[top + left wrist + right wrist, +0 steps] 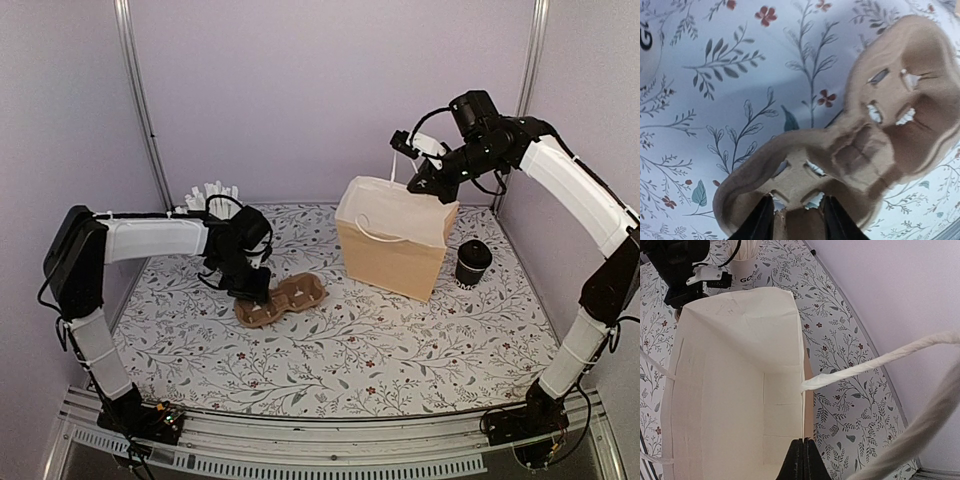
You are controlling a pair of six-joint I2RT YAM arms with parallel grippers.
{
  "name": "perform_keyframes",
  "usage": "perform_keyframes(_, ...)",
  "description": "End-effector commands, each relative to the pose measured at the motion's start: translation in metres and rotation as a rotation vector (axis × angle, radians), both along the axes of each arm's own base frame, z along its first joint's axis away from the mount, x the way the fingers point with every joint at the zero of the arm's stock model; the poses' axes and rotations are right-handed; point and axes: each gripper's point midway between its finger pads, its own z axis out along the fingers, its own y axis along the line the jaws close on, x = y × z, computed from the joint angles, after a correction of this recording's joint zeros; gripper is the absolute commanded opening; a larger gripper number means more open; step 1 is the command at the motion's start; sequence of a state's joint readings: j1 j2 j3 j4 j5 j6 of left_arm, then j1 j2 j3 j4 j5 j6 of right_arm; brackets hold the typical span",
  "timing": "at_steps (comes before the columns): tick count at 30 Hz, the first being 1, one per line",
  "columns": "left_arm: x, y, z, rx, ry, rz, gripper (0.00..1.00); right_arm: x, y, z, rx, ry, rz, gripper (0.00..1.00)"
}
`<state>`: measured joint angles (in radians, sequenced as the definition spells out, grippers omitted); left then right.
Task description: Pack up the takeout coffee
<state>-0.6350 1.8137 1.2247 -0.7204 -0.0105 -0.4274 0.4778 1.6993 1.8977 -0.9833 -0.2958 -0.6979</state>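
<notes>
Tabletop [400, 350]: floral print sheet, everything sits on it.

Cup carrier [292, 297]: brown pulp thing, lying flat left of centre, nothing in its wells as far as I can see.

Left tool [797, 222]: down at the carrier's left end. In the wrist view its two dark fingers [762, 220] sit narrow on either side of the carrier's rim, with pulp filling the gap, but it's opening to let go of the carrier.

Takeout coffee [471, 262]: small black cup with the black lid on, standing upright on the tabletop just to the right of the bag. It's outside the bag and neither tool is touching it.

Paper bag [390, 255]: tan outside, white inside, standing upright and open right of centre. Looking in from the right wrist view I only see bare white walls; the bottom is mostly out of view.

Right tool [802, 456]: up high at the bag's far right corner, fingers pressed together on the top edge of the bag wall. A white twisted handle [865, 367] loops off beside it.

White cup of sticks [212, 193]: at the far left by the back wall, well apart from the coffee.
</notes>
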Motion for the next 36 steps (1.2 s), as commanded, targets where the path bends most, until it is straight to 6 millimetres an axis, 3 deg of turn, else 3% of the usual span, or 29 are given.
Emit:
perform_keyframes(1,0.014,-0.034,0.049,-0.100,-0.126,-0.171,0.43,0.000,0.001,-0.007,-0.012,0.015,-0.007,0.00)
perform_keyframes(5,0.016,-0.036,0.060,-0.056,-0.164,-0.329,0.52,-0.002,0.000,-0.009,-0.017,0.017,-0.008,0.00)
perform_keyframes(8,0.012,-0.041,0.063,-0.055,-0.192,-0.474,0.52,-0.003,-0.001,-0.010,-0.019,0.021,-0.006,0.00)
perform_keyframes(12,0.005,-0.063,0.073,-0.190,-0.202,-0.583,0.49,-0.004,0.000,-0.012,-0.023,0.028,-0.003,0.00)
perform_keyframes(20,0.018,-0.064,0.053,-0.116,-0.191,-0.645,0.40,-0.007,0.000,-0.013,-0.023,0.029,0.003,0.00)
perform_keyframes(36,0.021,-0.055,0.016,-0.063,-0.136,-0.723,0.38,-0.010,0.003,-0.017,-0.023,0.045,0.015,0.00)
